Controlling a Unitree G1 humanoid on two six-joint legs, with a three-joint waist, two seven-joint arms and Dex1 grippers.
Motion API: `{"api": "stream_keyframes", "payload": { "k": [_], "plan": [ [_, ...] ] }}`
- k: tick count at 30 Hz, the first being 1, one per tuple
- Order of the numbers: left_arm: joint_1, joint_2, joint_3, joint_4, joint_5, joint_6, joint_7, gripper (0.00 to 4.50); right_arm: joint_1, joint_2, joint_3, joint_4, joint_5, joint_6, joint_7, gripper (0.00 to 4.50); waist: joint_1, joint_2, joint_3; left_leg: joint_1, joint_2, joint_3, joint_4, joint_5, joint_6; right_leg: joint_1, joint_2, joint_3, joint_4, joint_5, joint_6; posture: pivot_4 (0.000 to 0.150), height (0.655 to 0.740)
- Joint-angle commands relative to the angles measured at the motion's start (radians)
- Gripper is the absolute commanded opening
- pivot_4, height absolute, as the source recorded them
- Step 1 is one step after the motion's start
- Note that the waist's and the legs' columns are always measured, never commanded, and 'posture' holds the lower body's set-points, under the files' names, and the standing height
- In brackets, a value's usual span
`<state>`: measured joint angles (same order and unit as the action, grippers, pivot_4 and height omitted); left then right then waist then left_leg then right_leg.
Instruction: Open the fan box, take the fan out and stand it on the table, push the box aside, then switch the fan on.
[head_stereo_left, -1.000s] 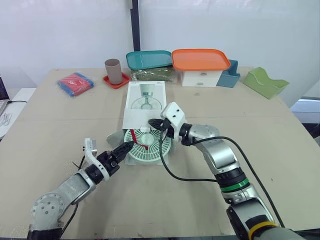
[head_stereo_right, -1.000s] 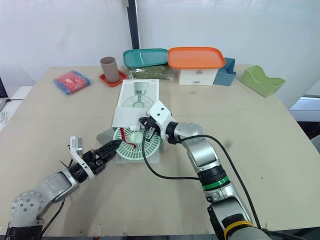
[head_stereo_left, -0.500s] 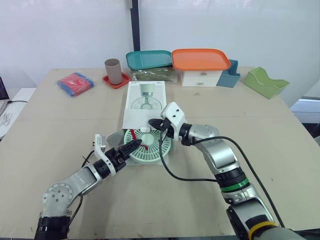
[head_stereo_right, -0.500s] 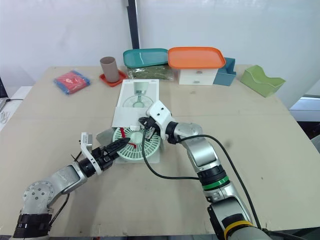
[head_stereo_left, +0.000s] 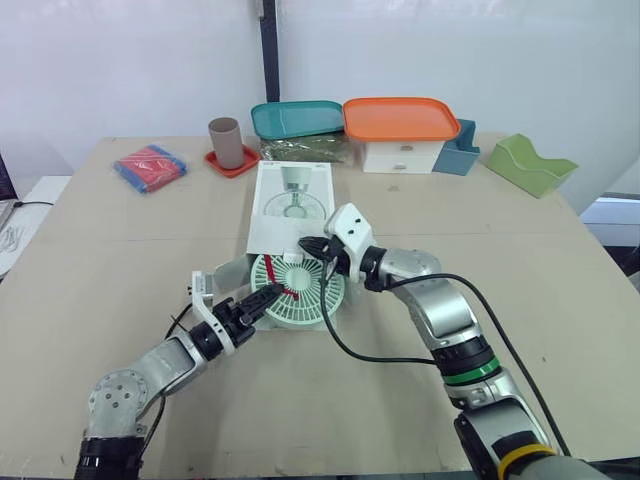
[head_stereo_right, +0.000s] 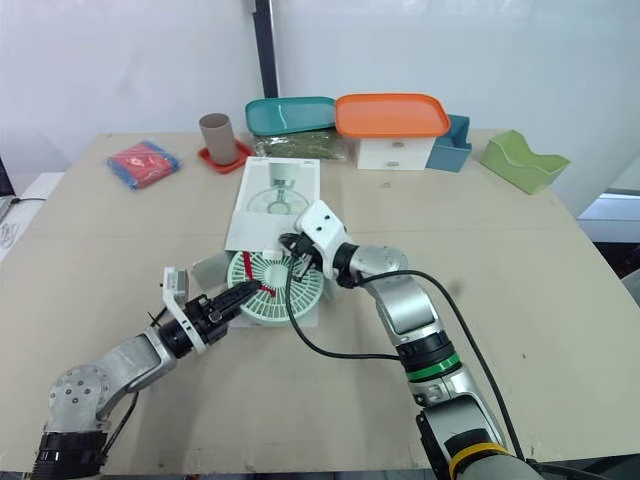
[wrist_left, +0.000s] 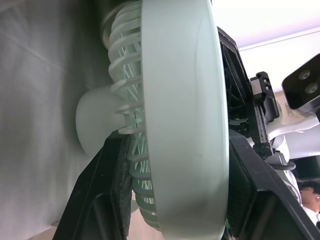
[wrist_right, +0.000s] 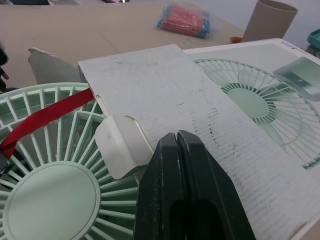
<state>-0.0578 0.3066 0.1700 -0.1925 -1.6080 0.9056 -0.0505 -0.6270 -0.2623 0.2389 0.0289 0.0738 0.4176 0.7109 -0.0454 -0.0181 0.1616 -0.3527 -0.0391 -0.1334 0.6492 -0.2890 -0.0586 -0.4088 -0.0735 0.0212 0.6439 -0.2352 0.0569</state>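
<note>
The white fan box (head_stereo_left: 290, 205) lies flat mid-table, its near end open with a flap (head_stereo_left: 222, 272) folded out. The mint-green fan (head_stereo_left: 305, 292) sticks out of that end, a red strap (wrist_right: 45, 117) across its grille. My left gripper (head_stereo_left: 268, 295) is at the fan's near-left rim. In the left wrist view its fingers (wrist_left: 100, 200) sit on either side of the fan (wrist_left: 185, 110), shut on it. My right gripper (head_stereo_left: 308, 245) is shut, its fingertips (wrist_right: 182, 150) resting on top of the box (wrist_right: 190, 95) near its open end.
Along the far edge stand a brown cup (head_stereo_left: 226, 142) on a red coaster, a teal tray (head_stereo_left: 297, 118), an orange-lidded white container (head_stereo_left: 402, 130), a blue holder (head_stereo_left: 458, 150) and a green holder (head_stereo_left: 530, 163). A red-and-blue packet (head_stereo_left: 150, 166) lies far left. A black cable (head_stereo_left: 340, 345) trails by the fan.
My left gripper has reached forward to the fan's near rim and taken hold of it. The fan has barely shifted. The right gripper stays on the box.
</note>
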Motion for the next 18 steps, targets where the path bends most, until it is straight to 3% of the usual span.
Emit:
{"api": "stream_keyframes", "payload": {
  "k": [1,7,18],
  "plan": [
    [0.071,0.030,0.025,-0.086,-0.079,0.024,0.016,1.80,0.018,0.001,0.020,-0.006,-0.003,0.014,-0.001,0.00,0.000,0.000,0.000,0.000,0.000,0.000,0.000,0.000,0.000,0.000,0.000,0.000,0.000,0.000,0.000,0.150,0.7400],
    [0.222,0.063,0.033,-0.212,-0.197,-0.015,0.080,1.79,0.030,0.002,0.022,-0.014,-0.002,0.015,-0.002,0.00,0.002,0.000,0.000,0.000,0.000,-0.001,-0.003,-0.001,-0.001,0.000,-0.001,0.000,-0.002,-0.001,0.000,0.150,0.7400],
    [0.374,0.014,0.009,-0.347,-0.286,-0.150,0.164,1.79,0.034,0.007,0.025,-0.013,-0.002,0.007,0.001,0.00,0.003,0.000,0.000,0.001,0.001,0.000,-0.004,0.000,-0.001,0.001,0.000,0.000,-0.003,-0.002,0.000,0.150,0.7400]
  ]
}}
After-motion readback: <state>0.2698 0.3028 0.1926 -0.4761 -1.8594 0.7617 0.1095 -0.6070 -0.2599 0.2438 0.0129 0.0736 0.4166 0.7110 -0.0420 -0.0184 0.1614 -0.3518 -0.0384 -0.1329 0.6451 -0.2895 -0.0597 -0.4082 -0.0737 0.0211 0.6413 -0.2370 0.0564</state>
